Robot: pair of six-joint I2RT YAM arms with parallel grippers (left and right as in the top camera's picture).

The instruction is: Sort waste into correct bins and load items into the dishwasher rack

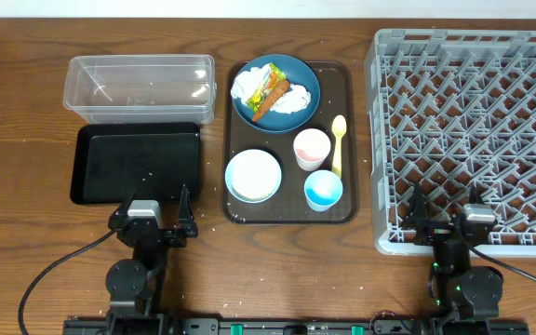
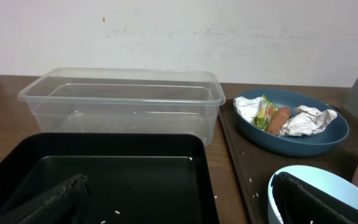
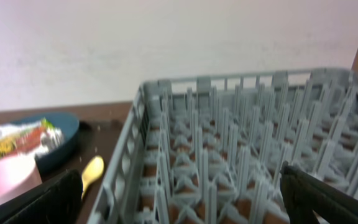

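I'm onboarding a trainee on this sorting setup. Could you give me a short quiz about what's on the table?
1. True or false: the dishwasher rack already holds dishes.
2. What lies on the dark blue plate? A) napkin, wrapper and orange stick; B) the spoon; C) nothing.
3. Fill in: the yellow spoon lies on the brown tray, right of the pink ____.
Key: 1 false; 2 A; 3 cup.

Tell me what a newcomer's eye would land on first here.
The big grey dishwasher rack fills the right side, empty. In the middle, a dark blue plate heaped with napkin and wrapper sits on the brown serving tray. The clear tub and black tray lie to the left.
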